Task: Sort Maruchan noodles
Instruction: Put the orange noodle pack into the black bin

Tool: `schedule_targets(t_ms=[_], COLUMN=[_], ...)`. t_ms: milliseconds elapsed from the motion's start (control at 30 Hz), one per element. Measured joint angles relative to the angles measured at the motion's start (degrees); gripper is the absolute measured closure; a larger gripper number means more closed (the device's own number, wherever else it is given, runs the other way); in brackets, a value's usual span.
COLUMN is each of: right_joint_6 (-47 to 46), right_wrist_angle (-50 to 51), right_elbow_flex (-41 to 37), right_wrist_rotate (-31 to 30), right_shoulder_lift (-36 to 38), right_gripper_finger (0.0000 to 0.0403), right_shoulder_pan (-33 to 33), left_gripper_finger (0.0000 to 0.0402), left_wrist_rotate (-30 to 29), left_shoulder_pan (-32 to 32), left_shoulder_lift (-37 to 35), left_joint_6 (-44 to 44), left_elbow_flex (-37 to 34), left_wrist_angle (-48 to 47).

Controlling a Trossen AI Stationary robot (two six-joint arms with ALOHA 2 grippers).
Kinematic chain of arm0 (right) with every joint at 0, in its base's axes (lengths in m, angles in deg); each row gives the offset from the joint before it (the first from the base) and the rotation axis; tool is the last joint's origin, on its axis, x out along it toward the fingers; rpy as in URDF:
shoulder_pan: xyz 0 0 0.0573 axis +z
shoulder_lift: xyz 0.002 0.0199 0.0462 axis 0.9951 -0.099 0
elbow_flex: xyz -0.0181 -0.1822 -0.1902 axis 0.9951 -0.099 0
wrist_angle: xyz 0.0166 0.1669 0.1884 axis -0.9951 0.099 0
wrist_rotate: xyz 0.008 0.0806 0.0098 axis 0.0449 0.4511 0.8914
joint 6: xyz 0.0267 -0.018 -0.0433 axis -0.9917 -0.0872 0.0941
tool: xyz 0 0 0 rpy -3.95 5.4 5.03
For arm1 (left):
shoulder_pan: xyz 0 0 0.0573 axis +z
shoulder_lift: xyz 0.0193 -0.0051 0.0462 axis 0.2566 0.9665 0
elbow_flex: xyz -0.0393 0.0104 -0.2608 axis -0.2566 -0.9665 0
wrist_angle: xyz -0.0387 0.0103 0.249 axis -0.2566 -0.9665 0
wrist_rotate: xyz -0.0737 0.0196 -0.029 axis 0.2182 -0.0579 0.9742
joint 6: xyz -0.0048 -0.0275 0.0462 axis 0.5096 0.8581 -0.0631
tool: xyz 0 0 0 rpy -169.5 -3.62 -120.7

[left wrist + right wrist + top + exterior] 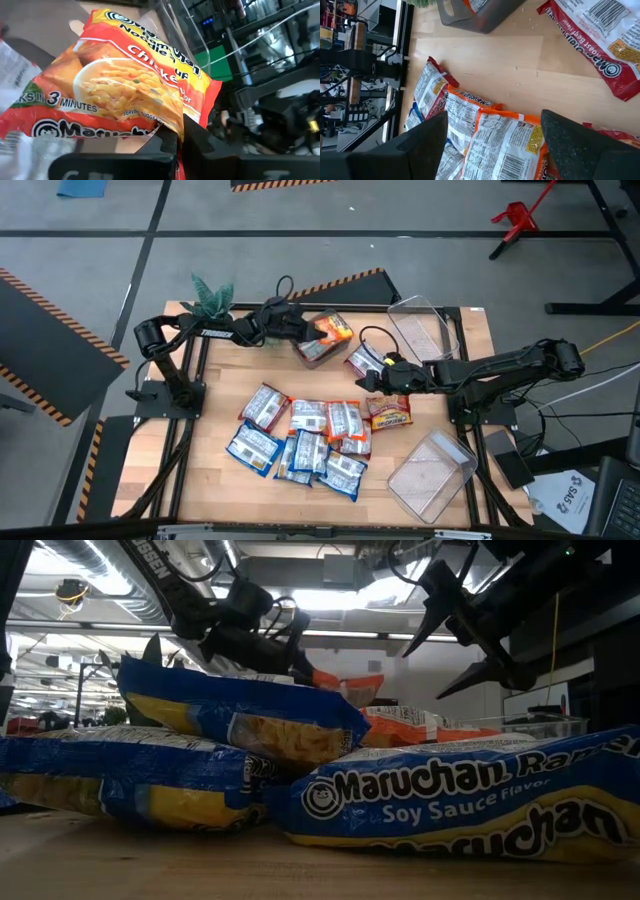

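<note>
I have the counter in front of me, with the main heap of noodles spread across its near middle: blue, orange and red-brown packets overlapping, unsorted. Three clear bins sit around it: one at the far right corner, one at the near right corner, and a smaller one at far centre that already holds a packet or two, so I take that one to be for the orange sort.

My left gripper is clenched on an orange chicken packet, pinching its edge so it hangs free, right over that far-centre bin. I judge it is held there ready to drop in with its kind.

My right gripper hangs with its jaws spread wide and empty, above the counter between the heap and a red-brown beef packet lying apart at the heap's right. That looks to me like a line-up for the next pick.
</note>
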Motion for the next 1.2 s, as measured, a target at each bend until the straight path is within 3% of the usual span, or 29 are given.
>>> schedule_targets(t_ms=[200, 333, 567, 767, 1000, 1200], right_joint_6=[0.0, -0.1, 0.4, 0.7, 0.9, 0.9], right_wrist_angle=[0.0, 0.0, 0.0, 0.1, 0.4, 0.2], right_elbow_flex=[0.0, 0.0, 0.0, 0.0, 0.0, 0.0], right_wrist_rotate=[-0.3, -0.2, -0.2, -0.3, -0.9, -0.9], right_shoulder_lift=[0.0, 0.0, 0.0, 0.0, 0.0, 0.0], right_gripper_finger=[0.0100, 0.0100, 0.0100, 0.0100, 0.0100, 0.0100], right_shoulder_pan=[0.0, 0.0, 0.0, 0.0, 0.0, -0.1], left_gripper_finger=[0.0401, 0.0401, 0.0401, 0.0401, 0.0401, 0.0401], left_wrist_rotate=[-0.2, 0.0, -8.2, -14.3, -21.7, -22.9], left_shoulder_pan=[0.0, 0.0, -1.8, -4.5, -5.0, -4.9], left_shoulder_lift=[0.1, 0.2, 0.1, 1.0, 4.9, 6.6], left_joint_6=[-6.3, -10.4, -26.6, -30.2, -26.9, -24.9], left_elbow_flex=[1.0, 7.1, 18.6, 17.3, 15.8, 15.8], left_wrist_angle=[-5.4, -13.6, -33.0, -32.1, -28.4, -27.4])
